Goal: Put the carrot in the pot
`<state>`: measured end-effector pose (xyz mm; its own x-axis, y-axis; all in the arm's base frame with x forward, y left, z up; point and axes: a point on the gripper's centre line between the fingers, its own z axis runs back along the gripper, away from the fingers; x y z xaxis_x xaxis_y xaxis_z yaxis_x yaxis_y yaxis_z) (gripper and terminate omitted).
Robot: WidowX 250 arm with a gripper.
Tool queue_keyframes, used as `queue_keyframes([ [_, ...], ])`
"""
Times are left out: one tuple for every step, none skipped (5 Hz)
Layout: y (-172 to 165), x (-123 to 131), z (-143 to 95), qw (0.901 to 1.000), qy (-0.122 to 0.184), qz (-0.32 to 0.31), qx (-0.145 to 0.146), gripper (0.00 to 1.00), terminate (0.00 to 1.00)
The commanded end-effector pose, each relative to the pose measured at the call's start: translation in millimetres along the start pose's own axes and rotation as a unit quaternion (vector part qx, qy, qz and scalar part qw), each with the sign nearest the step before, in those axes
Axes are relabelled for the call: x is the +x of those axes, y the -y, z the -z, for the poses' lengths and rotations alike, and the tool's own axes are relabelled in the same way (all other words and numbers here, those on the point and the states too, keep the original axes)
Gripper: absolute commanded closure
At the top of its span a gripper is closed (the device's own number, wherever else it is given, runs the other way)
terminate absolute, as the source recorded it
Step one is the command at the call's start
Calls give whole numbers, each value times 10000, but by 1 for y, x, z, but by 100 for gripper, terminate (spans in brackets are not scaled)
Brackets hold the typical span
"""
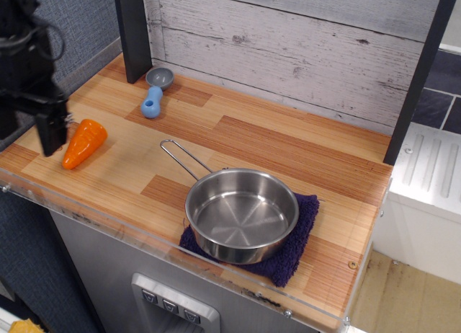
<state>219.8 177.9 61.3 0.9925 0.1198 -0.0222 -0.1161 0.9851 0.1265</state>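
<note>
The orange carrot (84, 142) lies on its side at the left end of the wooden counter (252, 142), tip toward the front edge. The steel pot (241, 215) stands empty on a dark purple cloth (299, 243) at the front right, its wire handle pointing back-left. My black gripper (29, 130) hangs at the far left edge of the view, just left of the carrot. One finger (52, 133) stands close beside the carrot and the other is partly cut off by the frame. The jaws look open and hold nothing.
A blue scoop-shaped toy (153, 95) lies at the back left near a dark post (133, 30). A white plank wall runs behind the counter. A clear plastic lip edges the counter's front.
</note>
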Motion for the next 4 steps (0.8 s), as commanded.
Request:
queue_keyframes([
  [8, 35, 17, 9997, 99, -29, 224, 0, 0],
  [27, 48, 14, 9996, 279, 36, 101, 0, 0],
  [36, 51, 4, 9989, 442, 2, 126, 0, 0],
  [34, 53, 16, 9994, 309, 65, 159, 0, 0],
])
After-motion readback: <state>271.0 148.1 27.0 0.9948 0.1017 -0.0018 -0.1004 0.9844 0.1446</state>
